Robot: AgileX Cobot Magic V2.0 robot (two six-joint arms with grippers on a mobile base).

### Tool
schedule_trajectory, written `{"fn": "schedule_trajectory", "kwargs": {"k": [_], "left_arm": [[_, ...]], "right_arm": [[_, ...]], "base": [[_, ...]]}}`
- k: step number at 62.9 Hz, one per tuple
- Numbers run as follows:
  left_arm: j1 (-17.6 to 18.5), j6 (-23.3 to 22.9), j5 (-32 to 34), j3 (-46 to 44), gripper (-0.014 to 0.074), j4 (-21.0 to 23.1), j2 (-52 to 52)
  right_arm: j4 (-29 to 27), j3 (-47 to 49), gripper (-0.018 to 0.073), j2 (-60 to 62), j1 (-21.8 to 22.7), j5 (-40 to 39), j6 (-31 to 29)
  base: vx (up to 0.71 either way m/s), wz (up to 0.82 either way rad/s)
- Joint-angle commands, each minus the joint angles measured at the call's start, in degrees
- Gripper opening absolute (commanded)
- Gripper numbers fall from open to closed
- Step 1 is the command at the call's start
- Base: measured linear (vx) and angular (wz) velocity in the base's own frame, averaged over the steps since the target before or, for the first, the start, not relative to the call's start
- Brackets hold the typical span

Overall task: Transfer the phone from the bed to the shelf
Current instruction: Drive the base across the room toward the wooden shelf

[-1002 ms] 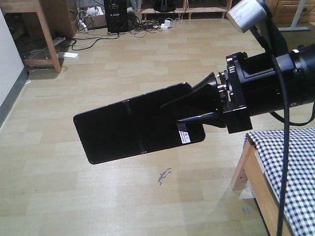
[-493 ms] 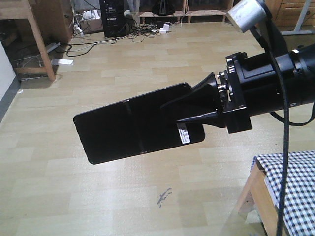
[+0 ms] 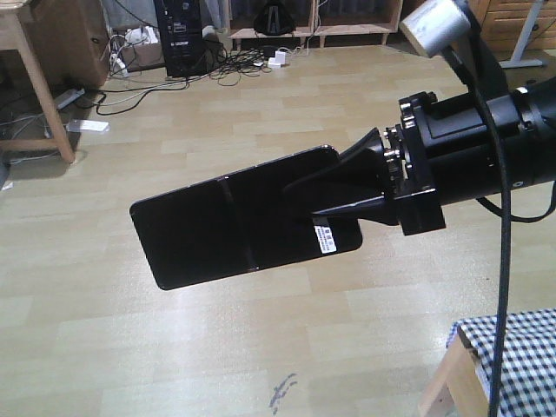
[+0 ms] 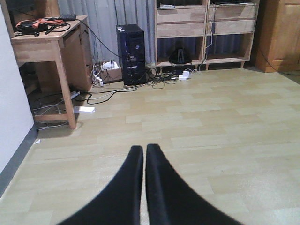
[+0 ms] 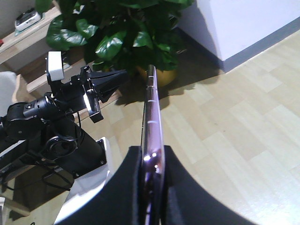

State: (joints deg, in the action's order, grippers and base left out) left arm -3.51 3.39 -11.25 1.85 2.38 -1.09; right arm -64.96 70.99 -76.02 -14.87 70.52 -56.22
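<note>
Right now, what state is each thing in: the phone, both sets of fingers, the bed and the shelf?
phone: held by its sticker end, in the air above the floor.
right fingers: shut on the phone.
left fingers: shut, holding nothing.
bed: only a corner in view, phone not on it.
shelf: across the floor, phone not on it yet.
</note>
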Motion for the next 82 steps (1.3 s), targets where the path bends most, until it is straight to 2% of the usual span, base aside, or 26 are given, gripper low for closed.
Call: {"fn": "schedule_trajectory", "kwargs": {"k": [1,82], "left_arm": [[0.0,0.0,4.0,0.4,0.0001,0.5,-0.5],[0.0,0.0,4.0,0.4,0.0001,0.5,-0.5]], "right_arm": [[-5.2,1.5,-0.0002,1.8,-0.1,3.2,-0.2],[-5.2,1.5,-0.0002,1.8,-0.1,3.2,-0.2]], "base": [[0.29,-0.06],[0.34,-0.03]]}}
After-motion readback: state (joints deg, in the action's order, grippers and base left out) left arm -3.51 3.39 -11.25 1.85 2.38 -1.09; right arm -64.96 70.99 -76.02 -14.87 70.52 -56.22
